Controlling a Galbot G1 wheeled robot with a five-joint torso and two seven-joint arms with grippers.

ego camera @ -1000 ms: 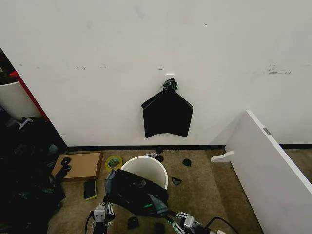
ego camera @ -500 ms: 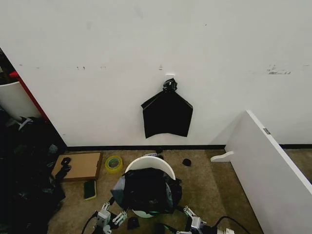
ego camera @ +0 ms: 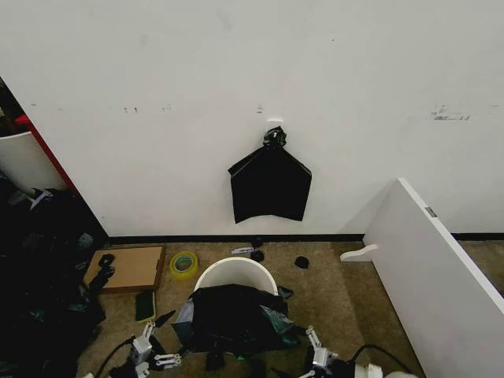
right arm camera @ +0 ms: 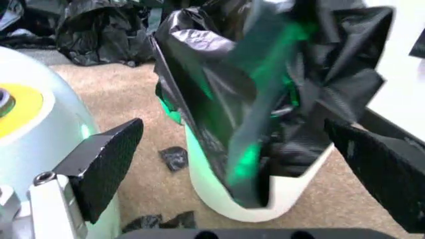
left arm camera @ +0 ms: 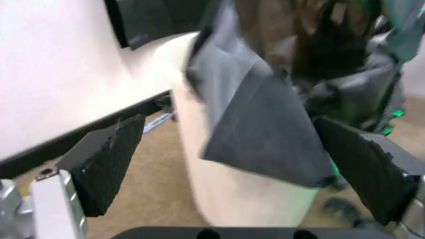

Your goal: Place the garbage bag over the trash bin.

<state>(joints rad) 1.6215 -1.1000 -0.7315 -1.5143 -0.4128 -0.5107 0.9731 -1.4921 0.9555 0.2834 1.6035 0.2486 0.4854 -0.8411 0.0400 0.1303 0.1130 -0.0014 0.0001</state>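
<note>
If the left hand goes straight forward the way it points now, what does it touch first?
Most likely the garbage bag draped on the trash bin, directly ahead between the open fingers of the left hand; depth is uncertain.

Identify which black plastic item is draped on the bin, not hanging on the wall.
The garbage bag, loose and crumpled over the trash bin; the flat black bundle hangs knotted on the wall.

The scene is taken from the head, high and far back, facing the wall and carpet below. Each wrist view is set low and close between its own open fingers, aimed from opposite sides. The trash bin [ego camera: 235, 273] [left arm camera: 232, 184] [right arm camera: 265, 194] and garbage bag [ego camera: 233, 318] [left arm camera: 265, 124] [right arm camera: 265, 84] are shared by all three
</note>
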